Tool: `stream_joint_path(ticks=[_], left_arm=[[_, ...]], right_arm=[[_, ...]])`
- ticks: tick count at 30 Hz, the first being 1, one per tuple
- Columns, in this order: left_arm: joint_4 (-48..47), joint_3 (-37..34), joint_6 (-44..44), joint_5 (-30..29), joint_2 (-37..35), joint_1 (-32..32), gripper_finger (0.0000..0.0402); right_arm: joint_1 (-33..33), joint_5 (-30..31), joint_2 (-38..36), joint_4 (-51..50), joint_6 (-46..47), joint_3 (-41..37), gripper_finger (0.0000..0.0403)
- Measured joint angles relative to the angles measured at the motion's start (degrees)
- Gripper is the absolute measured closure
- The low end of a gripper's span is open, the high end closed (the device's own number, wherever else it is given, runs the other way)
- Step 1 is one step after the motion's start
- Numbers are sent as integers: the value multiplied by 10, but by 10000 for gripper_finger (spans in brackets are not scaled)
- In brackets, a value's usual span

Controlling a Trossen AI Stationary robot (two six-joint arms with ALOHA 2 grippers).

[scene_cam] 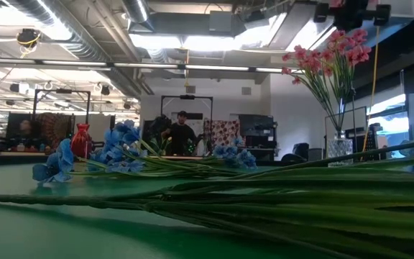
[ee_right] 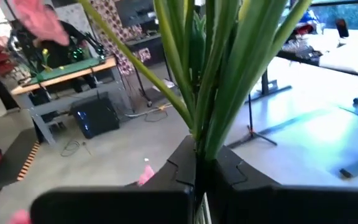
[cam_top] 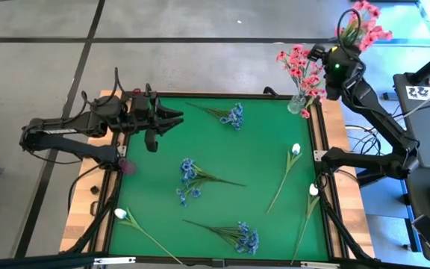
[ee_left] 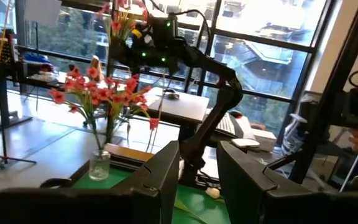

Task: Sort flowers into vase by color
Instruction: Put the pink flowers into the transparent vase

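Pink-filled vase (cam_top: 297, 103) crowding far right corner, scattered flowers (cam_top: 200, 179) across mat (cam_top: 260, 149), bare patches between

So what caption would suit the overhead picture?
Right gripper lifts pink flowers above the vase; blue flowers wait.

- In the right wrist view, the green stems (ee_right: 210, 74) run off the top of the frame, so their blooms are cut off; a pink blur (ee_right: 37, 18) at upper left is too smeared to identify.
- In the low view, the stem bundle (scene_cam: 279, 208) across the foreground exits at right, its heads unseen.
- In the high view, the white-bud flower (cam_top: 144, 233) at lower left has its stem end just above the bottom edge.
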Motion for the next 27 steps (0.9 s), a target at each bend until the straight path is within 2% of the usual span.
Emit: stream_joint_path(ticks=[15,20,27], left_arm=[[-5,0,-6,1,0,0,297],[-8,0,-11,1,0,0,297],[-15,0,-24,1,0,0,297]], right_arm=[[6,-4,-6,-3,99,-96,394],[38,32,-7,5,114,-125,387],[38,26,-6,130,94,-192,392]])
